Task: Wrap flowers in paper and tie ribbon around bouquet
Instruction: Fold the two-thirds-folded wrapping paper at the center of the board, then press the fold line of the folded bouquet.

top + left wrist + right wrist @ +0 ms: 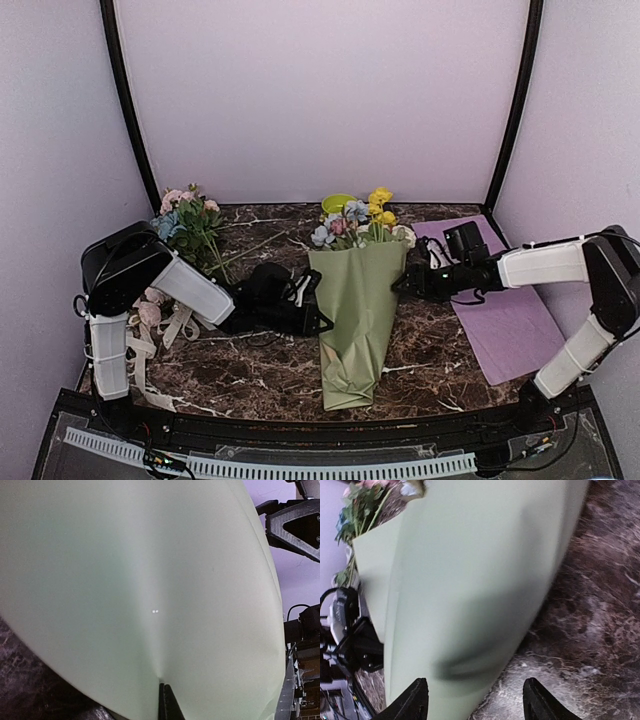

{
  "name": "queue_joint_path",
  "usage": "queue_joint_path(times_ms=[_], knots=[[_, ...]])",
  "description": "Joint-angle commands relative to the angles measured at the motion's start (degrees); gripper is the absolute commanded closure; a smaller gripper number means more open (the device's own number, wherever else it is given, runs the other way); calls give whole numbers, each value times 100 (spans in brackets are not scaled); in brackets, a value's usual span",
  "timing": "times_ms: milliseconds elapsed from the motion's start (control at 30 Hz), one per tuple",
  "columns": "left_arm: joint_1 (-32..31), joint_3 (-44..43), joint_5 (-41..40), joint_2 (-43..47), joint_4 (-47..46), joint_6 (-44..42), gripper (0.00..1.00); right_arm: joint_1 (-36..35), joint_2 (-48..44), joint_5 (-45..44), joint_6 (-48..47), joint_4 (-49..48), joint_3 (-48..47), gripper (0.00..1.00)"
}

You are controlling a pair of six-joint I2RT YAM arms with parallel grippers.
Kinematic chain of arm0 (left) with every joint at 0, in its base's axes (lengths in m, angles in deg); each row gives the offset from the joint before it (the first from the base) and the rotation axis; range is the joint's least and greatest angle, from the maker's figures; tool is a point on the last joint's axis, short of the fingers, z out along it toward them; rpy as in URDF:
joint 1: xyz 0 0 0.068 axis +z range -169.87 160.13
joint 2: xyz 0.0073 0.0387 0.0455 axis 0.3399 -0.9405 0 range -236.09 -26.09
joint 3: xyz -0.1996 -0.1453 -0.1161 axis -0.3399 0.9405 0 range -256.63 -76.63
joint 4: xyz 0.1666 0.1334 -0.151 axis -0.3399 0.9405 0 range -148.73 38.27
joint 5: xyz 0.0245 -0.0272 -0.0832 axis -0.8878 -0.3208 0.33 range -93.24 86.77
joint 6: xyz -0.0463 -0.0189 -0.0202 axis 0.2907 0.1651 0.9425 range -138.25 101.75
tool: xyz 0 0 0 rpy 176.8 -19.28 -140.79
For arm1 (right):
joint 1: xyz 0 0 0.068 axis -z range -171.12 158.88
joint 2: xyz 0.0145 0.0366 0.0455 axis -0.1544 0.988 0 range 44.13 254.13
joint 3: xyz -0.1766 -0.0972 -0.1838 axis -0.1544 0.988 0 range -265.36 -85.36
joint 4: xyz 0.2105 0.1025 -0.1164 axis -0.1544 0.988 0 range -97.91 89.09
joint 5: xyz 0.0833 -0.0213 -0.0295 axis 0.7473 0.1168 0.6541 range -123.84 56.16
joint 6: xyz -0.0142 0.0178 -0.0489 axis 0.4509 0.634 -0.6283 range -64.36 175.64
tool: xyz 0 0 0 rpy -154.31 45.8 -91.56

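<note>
The bouquet (358,320) lies mid-table, a long sage-green paper cone with its tip toward me. Yellow, blue and pink flowers (358,222) stick out of its far, wide end. My left gripper (318,300) is at the cone's left edge. In the left wrist view its fingertips (167,690) are shut, and the paper (150,580) puckers into a ridge at their tips. My right gripper (405,283) is at the cone's right edge. It is open (477,702), its fingers (415,700) straddling the paper's edge (470,580) without closing on it. The cream ribbon (150,350) lies loose at the left.
A loose leafy cluster of pink and blue blooms (190,225) lies at the far left, by the left arm. A flat purple sheet (510,320) lies under the right arm. A small yellow-green object (338,203) sits behind the flower heads. Dark marbled tabletop (250,370) shows around the cone.
</note>
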Motion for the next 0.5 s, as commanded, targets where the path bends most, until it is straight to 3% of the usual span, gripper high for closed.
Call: queue_joint_path(times_ms=[0, 100, 267, 467], knots=[[46, -106, 47, 99, 333, -261, 100, -642, -513, -313, -359, -202, -213, 45], [46, -169, 119, 192, 385, -391, 100, -1043, -486, -353, -652, -118, -393, 50], [46, -380, 66, 491, 741, -769, 100, -1156, 310, 382, -645, -301, -654, 66], [43, -422, -96, 663, 1145, -746, 100, -1358, 1347, 600, -854, 151, -1372, 72]])
